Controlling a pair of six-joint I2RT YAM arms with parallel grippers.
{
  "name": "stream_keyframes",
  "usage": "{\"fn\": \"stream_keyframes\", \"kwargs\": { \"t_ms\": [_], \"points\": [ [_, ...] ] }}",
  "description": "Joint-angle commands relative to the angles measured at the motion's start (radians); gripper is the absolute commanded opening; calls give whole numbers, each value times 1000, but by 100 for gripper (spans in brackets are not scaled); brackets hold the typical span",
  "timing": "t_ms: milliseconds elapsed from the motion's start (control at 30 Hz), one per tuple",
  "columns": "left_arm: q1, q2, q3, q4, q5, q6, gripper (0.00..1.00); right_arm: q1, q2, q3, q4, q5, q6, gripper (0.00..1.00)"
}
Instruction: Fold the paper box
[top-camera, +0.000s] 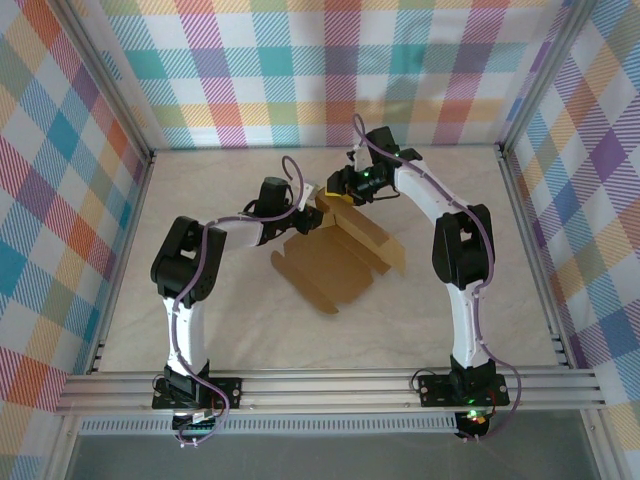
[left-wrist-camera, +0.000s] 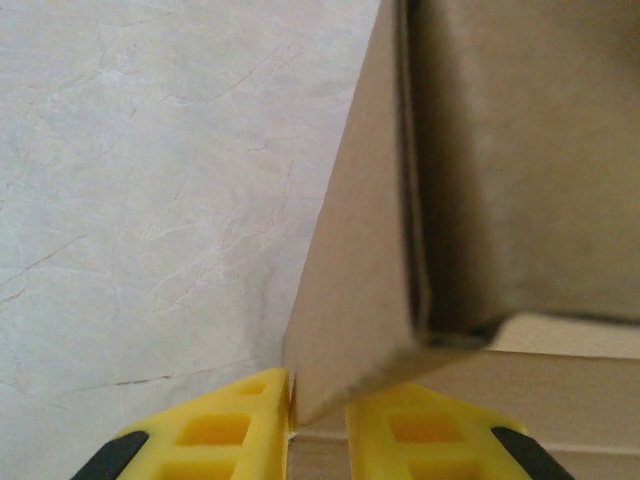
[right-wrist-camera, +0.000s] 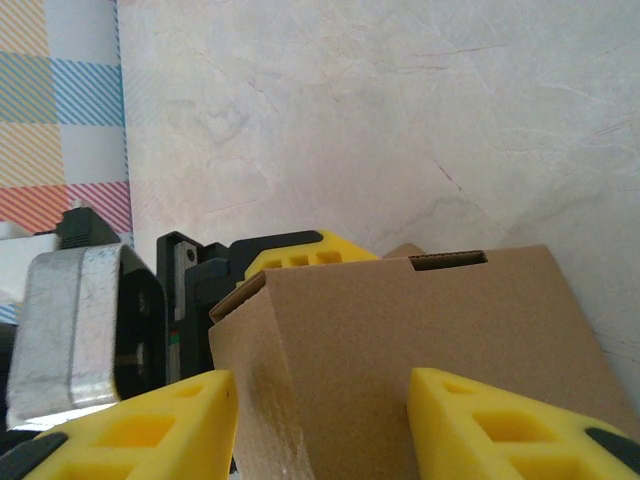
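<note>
The paper box (top-camera: 340, 262) is a brown corrugated sheet, partly folded, lying mid-table with its far end raised into walls. My left gripper (top-camera: 305, 215) is at the box's far left corner. In the left wrist view its yellow fingertips (left-wrist-camera: 318, 405) pinch a thin upright flap of the box (left-wrist-camera: 365, 260). My right gripper (top-camera: 343, 190) hovers at the far end. In the right wrist view it stands open (right-wrist-camera: 322, 400), with its fingers well apart on either side of a folded wall of the box (right-wrist-camera: 400, 330). Behind that wall shows a yellow finger (right-wrist-camera: 300, 260) of the left gripper.
The pale marbled table (top-camera: 230, 330) is fenced by checked cloth walls on aluminium posts (top-camera: 120, 110). A double metal rail (top-camera: 330, 385) runs along the near edge above both arm bases. The box's flat flaps spread toward the front.
</note>
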Motion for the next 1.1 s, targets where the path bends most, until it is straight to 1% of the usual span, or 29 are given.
{"fn": "stream_keyframes", "kwargs": {
  "t_ms": [0, 333, 433, 533, 633, 767, 933, 1067],
  "points": [
    [-3, 22, 14, 31, -10, -24, 22, 8, 31, -21, 8, -48, 11, 48],
    [-8, 51, 46, 33, 8, -64, 22, 1, 40, -74, 66, -125, 47, 48],
    [-11, 52, 50, 35, 10, -69, 20, -1, 38, -88, 72, -128, 45, 45],
    [-12, 52, 49, 34, 12, -69, 19, -2, 33, -106, 80, -133, 42, 44],
    [-14, 47, 46, 32, 27, -67, 19, -3, 27, -117, 62, -107, 13, 44],
    [-17, 37, 34, 32, 26, -49, 21, -4, 11, -135, 54, -78, -36, 41],
    [-17, 38, 34, 31, 19, -51, 22, -12, 9, -143, 38, -50, -84, 39],
    [-17, 35, 31, 24, 15, -46, 27, -14, 11, -153, 43, -54, -110, 38]
  ]
}}
